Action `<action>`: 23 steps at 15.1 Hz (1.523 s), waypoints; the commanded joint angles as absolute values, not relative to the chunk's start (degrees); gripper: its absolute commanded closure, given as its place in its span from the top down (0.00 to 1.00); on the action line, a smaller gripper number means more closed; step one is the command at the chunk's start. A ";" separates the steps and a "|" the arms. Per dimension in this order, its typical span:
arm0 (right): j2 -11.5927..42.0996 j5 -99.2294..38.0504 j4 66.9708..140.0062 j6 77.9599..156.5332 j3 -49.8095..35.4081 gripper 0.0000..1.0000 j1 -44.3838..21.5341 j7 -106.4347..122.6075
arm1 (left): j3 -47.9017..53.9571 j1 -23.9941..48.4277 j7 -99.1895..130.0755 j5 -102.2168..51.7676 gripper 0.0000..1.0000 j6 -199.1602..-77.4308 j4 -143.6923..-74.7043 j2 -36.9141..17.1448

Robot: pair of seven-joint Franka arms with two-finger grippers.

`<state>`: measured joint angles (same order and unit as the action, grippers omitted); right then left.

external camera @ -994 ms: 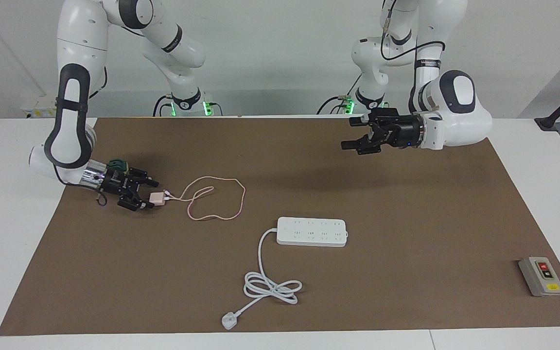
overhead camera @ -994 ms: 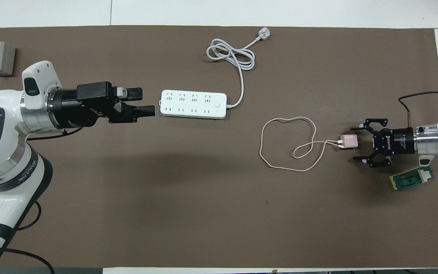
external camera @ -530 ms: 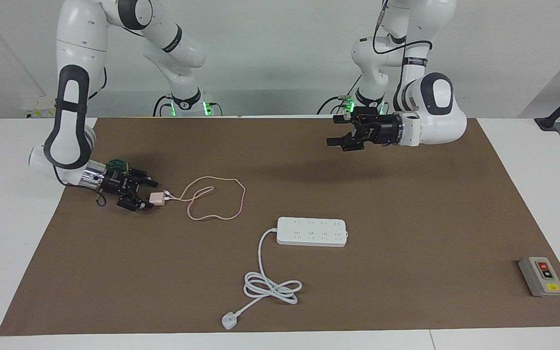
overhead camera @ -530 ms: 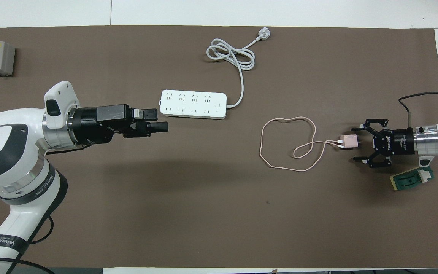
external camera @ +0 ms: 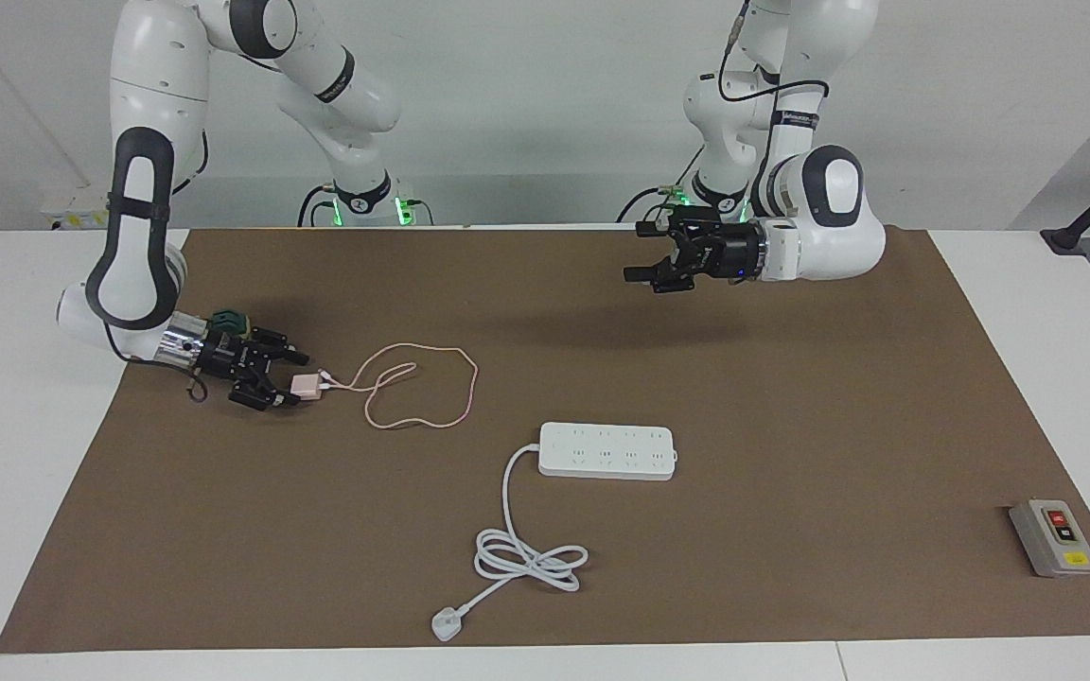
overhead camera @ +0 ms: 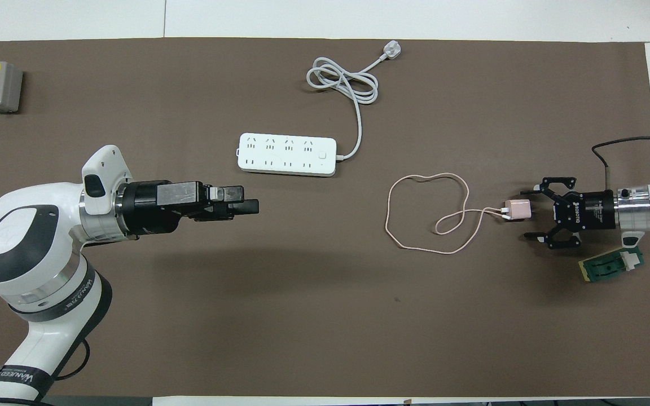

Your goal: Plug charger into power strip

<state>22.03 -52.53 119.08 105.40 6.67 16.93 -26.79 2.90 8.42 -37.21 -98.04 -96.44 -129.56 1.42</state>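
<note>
Toward the right arm's end of the brown mat [external camera: 791,397], at the right gripper [external camera: 288,380]: lies low and slanting down toward the mat, just as a second ago, with fingers spread wide to either side of the charger [external camera: 305,385]. Shows no pinch yet; looks, at most, about to begin closing. Finds the charger resting on the mat at the fingertips and between them, with the thin pink cable [external camera: 450,378] trailing off in a loose loop toward the middle of the table. Cannot tell of any contact with the pink cube.

At the left gripper [external camera: 635,253]: has pulled away from the air beside the power strip [external camera: 606,451] and back toward the robots' edge; now hangs high over bare mat, well apart from the strip. Keeps its fingers open and holds nothing.

Near the middle of the mat, farther from the robots than the charger: leaves the power strip flat, sockets up, untouched and in the same spot, with its thick white cord [external camera: 507,492] coiled farther out still.

For the task, reads as a clearing of the way: frees the space over the strip and hands the work to the right arm. Puts the step in hand at grasping the charger, early in the job, with lift, carry, alignment over a socket and pressing in all to come. Calls for a square, firm pinch on the cube to avoid a tilted approach to the socket, and for care against snagging the trailing cable.
</note>
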 commanded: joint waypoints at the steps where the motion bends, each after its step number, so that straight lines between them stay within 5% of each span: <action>1: 22.76 -53.70 118.74 104.77 6.50 0.94 17.58 -25.93 | 2.02 10.54 -40.43 -99.93 1.00 -98.61 -131.39 0.97; 12: 22.85 -53.70 118.74 104.50 6.50 0.81 17.67 -25.66 | 2.02 10.28 -46.66 -102.57 1.00 -96.42 -135.09 0.09; 23: 22.85 -53.79 118.57 104.33 6.50 0.51 17.67 -26.45 | 1.93 10.72 -51.76 -103.62 1.00 -96.06 -134.21 -6.14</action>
<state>22.39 -52.53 119.01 104.69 6.80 17.16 -26.80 2.80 9.53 -48.74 -101.98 -96.77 -134.36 -3.86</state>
